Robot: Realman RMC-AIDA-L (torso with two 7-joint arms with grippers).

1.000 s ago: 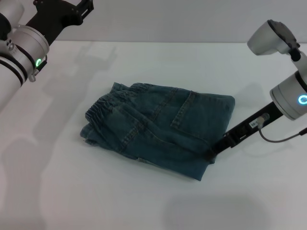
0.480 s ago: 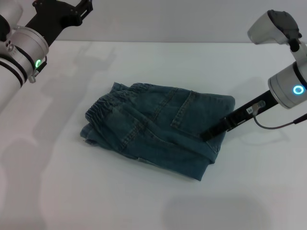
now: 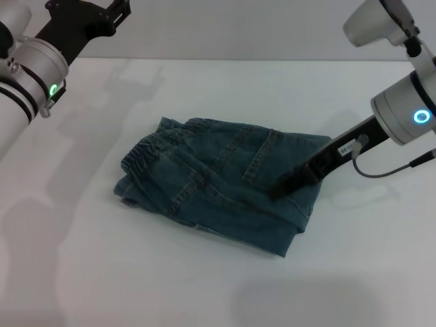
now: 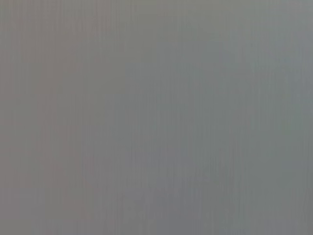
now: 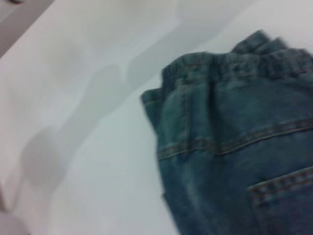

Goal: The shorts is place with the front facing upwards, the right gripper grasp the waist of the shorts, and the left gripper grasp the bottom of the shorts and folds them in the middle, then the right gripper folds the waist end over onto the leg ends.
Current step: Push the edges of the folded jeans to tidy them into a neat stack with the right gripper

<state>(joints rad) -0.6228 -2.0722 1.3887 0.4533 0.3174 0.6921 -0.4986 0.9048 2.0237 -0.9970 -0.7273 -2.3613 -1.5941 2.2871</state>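
The shorts [image 3: 218,184] lie folded into a compact bundle on the white table [image 3: 204,293], back pockets up. The gathered waist [image 3: 142,153] is on top at the bundle's left end, and a lower denim layer peeks out beneath it. Whether that layer is the bottom of the shorts, I cannot tell. My right gripper [image 3: 274,192] reaches in from the right, its thin black claw low over the cloth near the folded right end. My left gripper [image 3: 102,17] is raised at the back left, well away from the denim. The right wrist view shows the shorts [image 5: 230,161] and the waist [image 5: 230,61]. The left wrist view is plain grey.
White tabletop surrounds the bundle on all sides, and its far edge meets a grey wall at the back. A thin cable [image 3: 395,170] loops from my right wrist above the table.
My right gripper has slid left and away from me, from the fold's right edge to over the cloth. The shorts and my left arm have stayed put.
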